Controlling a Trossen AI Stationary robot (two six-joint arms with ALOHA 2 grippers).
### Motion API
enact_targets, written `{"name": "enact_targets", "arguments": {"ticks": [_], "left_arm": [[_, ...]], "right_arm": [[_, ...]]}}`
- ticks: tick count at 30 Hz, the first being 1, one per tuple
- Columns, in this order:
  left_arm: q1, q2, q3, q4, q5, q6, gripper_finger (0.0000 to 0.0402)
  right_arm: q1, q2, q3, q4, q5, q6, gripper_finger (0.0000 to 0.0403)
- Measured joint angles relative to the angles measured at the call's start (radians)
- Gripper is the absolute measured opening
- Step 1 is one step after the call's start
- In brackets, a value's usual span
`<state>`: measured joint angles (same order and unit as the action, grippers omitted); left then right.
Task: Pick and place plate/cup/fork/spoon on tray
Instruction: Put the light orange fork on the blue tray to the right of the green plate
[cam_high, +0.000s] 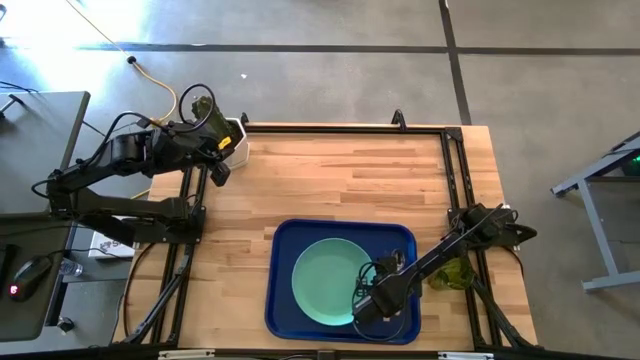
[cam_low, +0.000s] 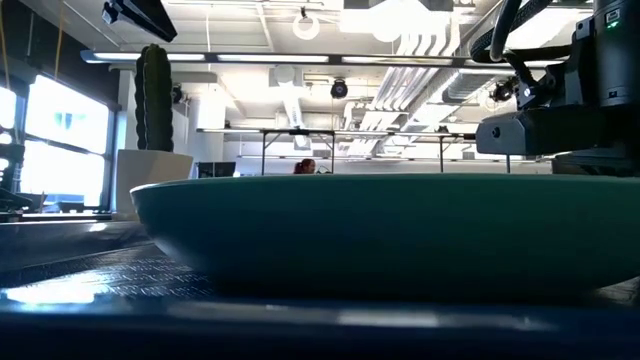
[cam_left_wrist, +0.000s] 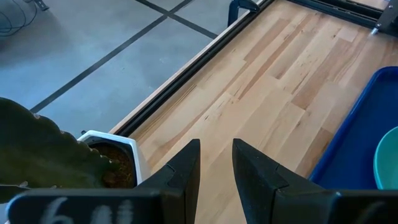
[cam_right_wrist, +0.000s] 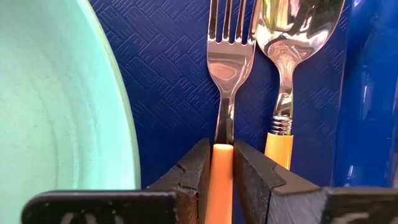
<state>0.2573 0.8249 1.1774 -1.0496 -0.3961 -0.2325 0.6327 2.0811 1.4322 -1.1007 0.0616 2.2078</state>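
The blue tray (cam_high: 285, 250) lies at the table's near middle, and the mint-green plate (cam_high: 325, 283) sits flat on its floor. In the right wrist view the fork (cam_right_wrist: 230, 56) and the spoon (cam_right_wrist: 287, 43) lie side by side on the tray (cam_right_wrist: 174, 74), right of the plate (cam_right_wrist: 56, 93). My right gripper (cam_right_wrist: 222, 163) is over the tray's near right part and is shut on the fork. The dark-green cup (cam_high: 452, 273) stands on the table right of the tray. My left gripper (cam_left_wrist: 216, 155) is open and empty at the far left. My right gripper pinches the fork's orange-tan handle (cam_right_wrist: 222, 155) between its two fingers, a little behind the metal neck. The fingers lie along the fork, whose tines (cam_right_wrist: 229, 22) point away past the fingertips. I cannot tell whether the fork's head rests on the tray floor.
A white pot with a cactus (cam_high: 228, 135) stands at the table's far left corner, beside my left gripper, and also shows in the left wrist view (cam_left_wrist: 112, 158). A black frame (cam_high: 450, 170) runs along the table's edges. Bare wood lies between the pot and the tray.
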Motion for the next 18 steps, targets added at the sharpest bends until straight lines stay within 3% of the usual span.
{"name": "enact_targets", "arguments": {"ticks": [9,18], "left_arm": [[0.0,0.0,0.0,0.0,0.0,0.0,0.0083],[0.0,0.0,0.0,0.0,0.0,0.0,0.0083]], "right_arm": [[-0.006,0.0,0.0,-0.002,0.0,-0.009,0.0064],[-0.006,0.0,0.0,-0.012,0.001,-0.01,0.0105]]}}
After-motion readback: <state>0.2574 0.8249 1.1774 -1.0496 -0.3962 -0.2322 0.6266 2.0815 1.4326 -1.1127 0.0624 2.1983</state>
